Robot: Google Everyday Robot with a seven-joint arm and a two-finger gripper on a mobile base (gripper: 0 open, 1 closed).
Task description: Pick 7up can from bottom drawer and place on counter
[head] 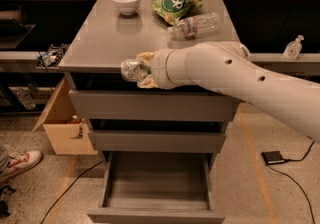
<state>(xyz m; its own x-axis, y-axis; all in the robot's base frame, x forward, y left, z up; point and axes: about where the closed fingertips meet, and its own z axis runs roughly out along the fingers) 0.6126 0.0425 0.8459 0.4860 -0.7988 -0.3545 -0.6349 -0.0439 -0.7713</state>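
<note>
The 7up can (131,70), silvery with green marks, is held in my gripper (141,70) at the front edge of the counter (100,38), level with its rim. The yellowish fingers (146,60) close around the can from the right. My white arm (240,78) reaches in from the right. The bottom drawer (156,188) is pulled open below and its grey floor is bare.
On the counter stand a white bowl (126,2), a green snack bag (177,5) and a clear water bottle (196,25). Two closed grey drawers (150,107) sit above the open one. A cardboard box (67,128) stands left, a shoe (17,164) at far left.
</note>
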